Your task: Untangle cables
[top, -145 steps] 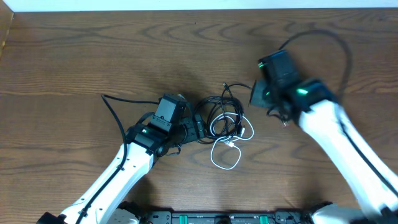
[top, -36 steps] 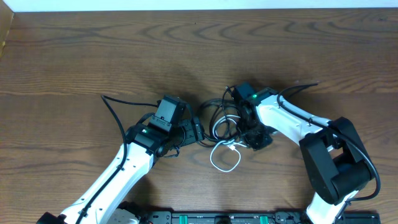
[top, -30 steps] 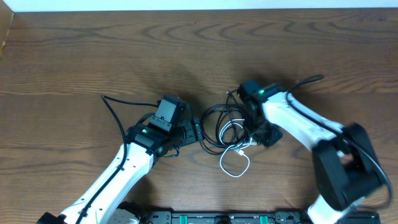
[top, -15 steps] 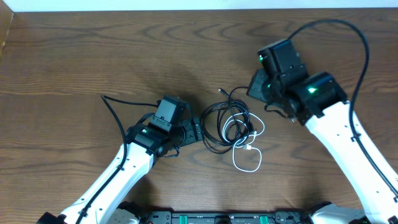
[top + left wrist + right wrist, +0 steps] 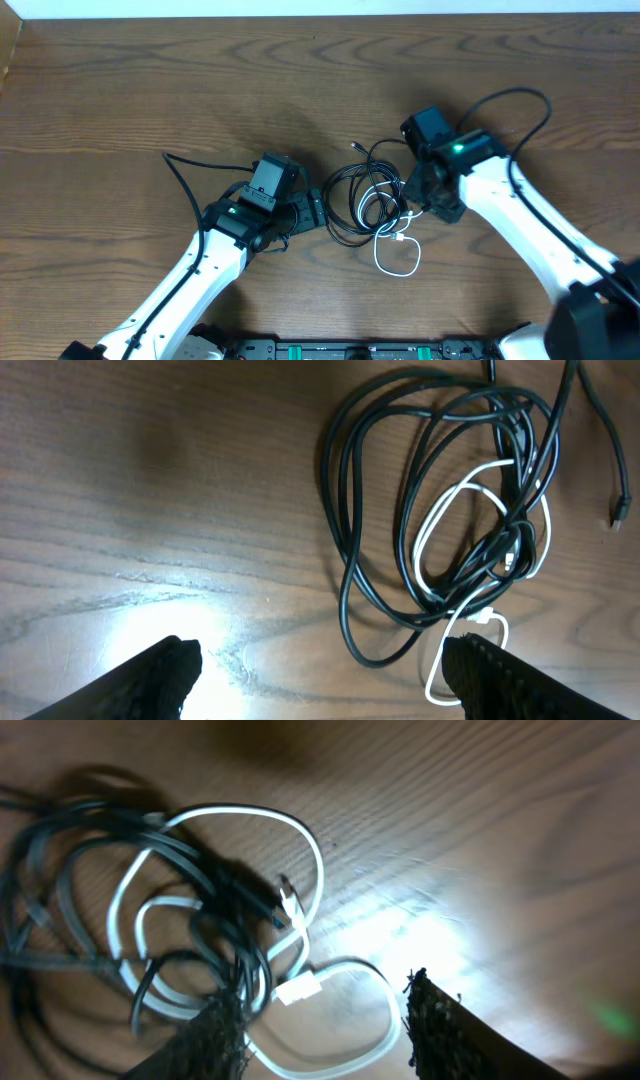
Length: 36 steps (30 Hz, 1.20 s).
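Observation:
The cables lie in one tangle at the table's middle: black cords (image 5: 352, 190) coiled together with a thin white cord (image 5: 398, 268) whose loop trails toward the front. My left gripper (image 5: 318, 212) is open and empty just left of the tangle. In the left wrist view the black coil (image 5: 350, 530) and white cord (image 5: 432, 520) lie beyond its wide-open fingertips (image 5: 325, 680). My right gripper (image 5: 418, 205) is low at the tangle's right side and open. In the right wrist view (image 5: 325, 1030) its fingers straddle the white cord's loop (image 5: 240, 810), and one finger (image 5: 215, 1035) overlaps the black cords (image 5: 60, 870).
The wooden table (image 5: 150, 80) runs to a pale back edge at the top. A thick black wire fixed to the left arm (image 5: 180, 175) arcs above the table. The right arm's wire (image 5: 520, 97) arcs above it. A dark rail (image 5: 360, 350) lines the front edge.
The tangle was dragged a little to the right. My right gripper then rose and pulled away, and has now come back down to the tangle's right side. The left arm has not moved.

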Each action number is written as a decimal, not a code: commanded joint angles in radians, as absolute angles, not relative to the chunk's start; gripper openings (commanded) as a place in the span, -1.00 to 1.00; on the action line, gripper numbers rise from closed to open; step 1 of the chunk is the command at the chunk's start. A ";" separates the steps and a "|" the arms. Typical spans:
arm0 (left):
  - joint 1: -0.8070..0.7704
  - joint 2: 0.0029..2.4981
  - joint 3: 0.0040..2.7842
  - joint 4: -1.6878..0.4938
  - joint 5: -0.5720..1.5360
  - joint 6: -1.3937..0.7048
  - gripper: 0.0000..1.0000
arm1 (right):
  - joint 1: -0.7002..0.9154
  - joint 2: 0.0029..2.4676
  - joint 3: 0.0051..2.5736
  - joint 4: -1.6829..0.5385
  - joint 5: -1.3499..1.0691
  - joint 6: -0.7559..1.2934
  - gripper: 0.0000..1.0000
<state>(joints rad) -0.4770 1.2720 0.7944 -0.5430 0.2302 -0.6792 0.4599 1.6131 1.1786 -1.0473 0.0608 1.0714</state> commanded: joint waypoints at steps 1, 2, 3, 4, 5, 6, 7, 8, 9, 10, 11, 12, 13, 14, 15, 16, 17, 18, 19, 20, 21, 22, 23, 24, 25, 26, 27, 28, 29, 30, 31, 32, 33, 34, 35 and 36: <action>-0.477 1.276 0.806 -0.545 0.219 -0.666 0.67 | 0.445 1.653 1.128 -0.978 0.004 1.154 -0.02; -0.477 1.276 0.806 -0.545 0.219 -0.666 0.67 | 0.442 1.673 1.115 -0.963 0.006 1.180 -0.05; -0.477 1.276 0.806 -0.545 0.219 -0.666 0.67 | 0.438 1.688 1.106 -0.954 0.004 1.195 -0.08; -0.477 1.276 0.806 -0.545 0.219 -0.666 0.68 | 0.435 1.704 1.100 -0.945 -0.001 1.201 -0.11; -0.477 1.276 0.806 -0.546 0.219 -0.666 0.67 | 0.432 1.721 1.097 -0.935 -0.006 1.200 -0.12; -0.477 1.276 0.806 -0.546 0.219 -0.666 0.67 | 0.430 1.736 1.097 -0.932 -0.007 1.201 -0.15; -0.477 1.276 0.806 -0.546 0.219 -0.666 0.68 | 0.428 1.751 1.097 -0.927 -0.009 1.203 -0.18; -0.477 1.276 0.806 -0.546 0.218 -0.666 0.67 | 0.426 1.764 1.097 -0.926 -0.011 1.209 -0.22; -0.477 1.276 0.806 -0.546 0.219 -0.666 0.67 | 0.423 1.776 1.097 -0.925 -0.010 1.216 -0.26; -0.477 1.276 0.806 -0.546 0.218 -0.666 0.68 | 0.420 1.785 1.097 -0.922 -0.009 1.216 -0.29; -0.477 1.276 0.806 -0.546 0.218 -0.666 0.67 | 0.417 1.794 1.097 -0.917 -0.008 1.216 -0.30; -0.477 1.276 0.806 -0.546 0.218 -0.666 0.67 | 0.413 1.804 1.097 -0.908 -0.007 1.216 -0.29; -0.477 1.276 0.806 -0.546 0.218 -0.666 0.67 | 0.411 1.813 1.097 -0.900 -0.006 1.216 -0.27; -0.477 1.276 0.806 -0.546 0.218 -0.666 0.68 | 0.410 1.821 1.097 -0.889 -0.007 1.216 -0.27; -0.477 1.276 0.806 -0.546 0.218 -0.666 0.68 | 0.410 1.831 1.097 -0.881 -0.006 1.216 -0.27; -0.477 1.276 0.806 -0.546 0.218 -0.666 0.67 | 0.409 1.839 1.097 -0.874 -0.006 1.217 -0.27; -0.477 1.276 0.806 -0.546 0.218 -0.666 0.67 | 0.406 1.848 1.096 -0.870 -0.006 1.219 -0.27; -0.477 1.276 0.806 -0.546 0.219 -0.666 0.67 | 0.404 1.855 1.096 -0.865 -0.006 1.219 -0.28; -0.477 1.276 0.806 -0.546 0.219 -0.666 0.68 | 0.402 1.865 1.095 -0.863 -0.006 1.219 -0.29; -0.477 1.276 0.806 -0.546 0.219 -0.666 0.67 | 0.399 1.871 1.095 -0.863 -0.007 1.219 -0.32; -0.477 1.276 0.806 -0.546 0.218 -0.666 0.67 | 0.396 1.880 1.095 -0.863 -0.006 1.219 -0.36; -0.477 1.276 0.806 -0.546 0.219 -0.666 0.68 | 0.394 1.885 1.095 -0.866 -0.007 1.219 -0.41; -0.477 1.276 0.806 -0.546 0.219 -0.665 0.68 | 0.393 1.893 1.095 -0.870 -0.007 1.219 -0.47; -0.477 1.276 0.806 -0.546 0.218 -0.665 0.67 | 0.393 1.895 1.095 -0.871 -0.006 1.219 -0.50; -0.477 1.276 0.806 -0.546 0.219 -0.666 0.68 | 0.393 1.897 1.095 -0.872 -0.006 1.219 -0.52; -0.477 1.276 0.806 -0.546 0.218 -0.665 0.67 | 0.393 1.899 1.095 -0.872 -0.006 1.219 -0.53; -0.477 1.276 0.806 -0.546 0.218 -0.666 0.67 | 0.393 1.899 1.095 -0.872 -0.001 1.219 -0.60; -0.477 1.276 0.806 -0.546 0.218 -0.666 0.67 | 0.393 1.899 1.095 -0.871 0.002 1.219 -0.71; -0.477 1.276 0.806 -0.546 0.218 -0.666 0.68 | 0.393 1.898 1.095 -0.872 0.007 1.219 -0.86; -0.477 1.276 0.806 -0.546 0.218 -0.665 0.67 | 0.392 1.898 1.095 -0.872 0.010 1.219 -0.97; -0.477 1.276 0.806 -0.546 0.218 -0.665 0.67 | 0.390 1.898 1.095 -0.873 0.013 1.219 -0.98; -0.477 1.276 0.806 -0.546 0.218 -0.666 0.68 | 0.389 1.898 1.095 -0.873 0.012 1.218 -0.98; -0.477 1.276 0.806 -0.546 0.218 -0.666 0.67 | 0.387 1.898 1.095 -0.873 0.012 1.217 -0.98; -0.477 1.276 0.806 -0.546 0.218 -0.666 0.67 | 0.386 1.898 1.095 -0.871 0.007 1.208 -0.98; -0.477 1.276 0.806 -0.546 0.218 -0.666 0.67 | 0.385 1.898 1.096 -0.870 0.002 1.196 -0.98; -0.477 1.276 0.806 -0.546 0.218 -0.666 0.67 | 0.383 1.895 1.097 -0.871 -0.008 1.180 -0.98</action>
